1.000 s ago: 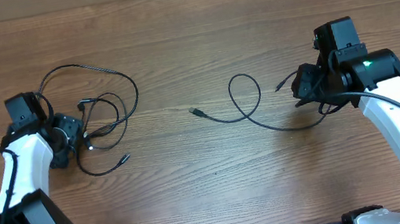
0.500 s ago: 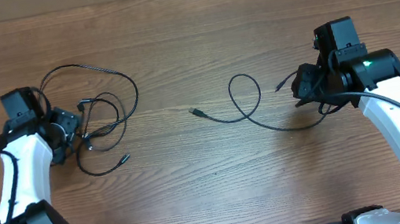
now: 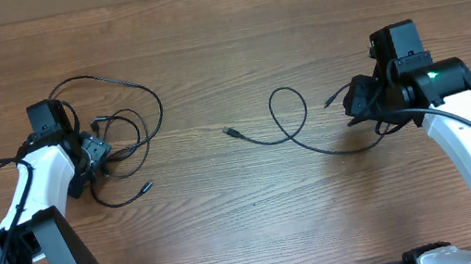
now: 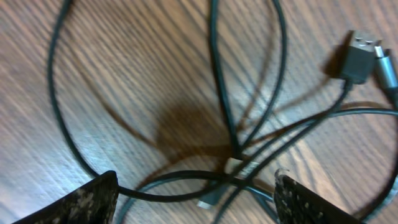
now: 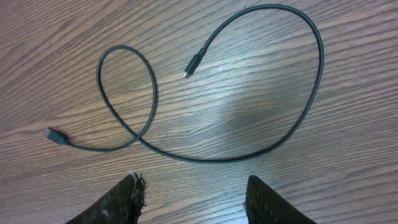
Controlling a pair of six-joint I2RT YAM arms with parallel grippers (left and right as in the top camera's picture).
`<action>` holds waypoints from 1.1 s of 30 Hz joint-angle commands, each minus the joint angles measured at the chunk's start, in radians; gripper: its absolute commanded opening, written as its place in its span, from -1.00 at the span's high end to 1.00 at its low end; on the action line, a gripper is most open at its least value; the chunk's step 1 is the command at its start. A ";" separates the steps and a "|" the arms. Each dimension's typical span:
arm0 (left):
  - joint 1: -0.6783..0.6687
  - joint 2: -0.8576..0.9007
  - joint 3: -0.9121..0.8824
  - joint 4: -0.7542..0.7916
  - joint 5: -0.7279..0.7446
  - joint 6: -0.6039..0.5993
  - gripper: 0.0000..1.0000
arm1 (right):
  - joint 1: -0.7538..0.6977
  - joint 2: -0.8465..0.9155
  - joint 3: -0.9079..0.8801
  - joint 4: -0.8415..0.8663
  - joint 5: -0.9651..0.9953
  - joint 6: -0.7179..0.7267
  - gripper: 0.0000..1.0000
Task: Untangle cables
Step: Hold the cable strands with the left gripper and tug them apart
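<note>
Jaws of the left claw (image 4: 196, 198) stand wide apart, straddling the tangled cables (image 4: 231, 149) where several strands cross; nothing is clamped. That tangle lies toward the left edge of the bench (image 3: 201, 25). Right claw (image 5: 193, 199) is likewise apart and empty, hovering near a single cable (image 5: 211, 160) looped loosely right of the bench's middle.

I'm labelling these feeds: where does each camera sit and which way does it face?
Overhead: above the table, facing down; left arm, right arm, tangled cables, single cable.
Left wrist: on the left arm, facing down past the left gripper at the tangled cables.
Right wrist: on the right arm, facing down past the right gripper at the single cable.
Shared: overhead and right wrist both show that cable.
</note>
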 commanded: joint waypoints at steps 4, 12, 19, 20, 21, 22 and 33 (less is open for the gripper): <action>-0.001 0.005 0.014 -0.066 -0.057 0.047 -0.43 | -0.002 0.001 0.017 0.003 -0.001 -0.003 -0.02; -0.001 0.005 0.013 -0.098 -0.021 0.037 -0.54 | -0.002 0.001 0.017 0.004 -0.001 -0.003 -0.02; -0.001 0.009 0.013 -0.056 0.013 0.243 -0.64 | -0.002 0.001 0.017 0.003 -0.001 -0.003 -0.02; -0.001 0.010 0.013 -0.056 0.021 0.274 -0.65 | -0.002 0.001 0.017 0.003 -0.001 -0.003 -0.02; -0.001 0.010 0.013 -0.058 0.029 0.294 -0.65 | -0.002 0.001 0.017 0.003 -0.001 -0.003 -0.02; -0.001 0.010 0.013 -0.063 0.031 0.306 -0.65 | -0.002 0.001 0.017 0.003 -0.001 -0.003 -0.02; -0.001 0.011 0.013 -0.116 -0.035 0.285 -0.52 | -0.002 0.001 0.017 0.003 -0.001 -0.003 -0.02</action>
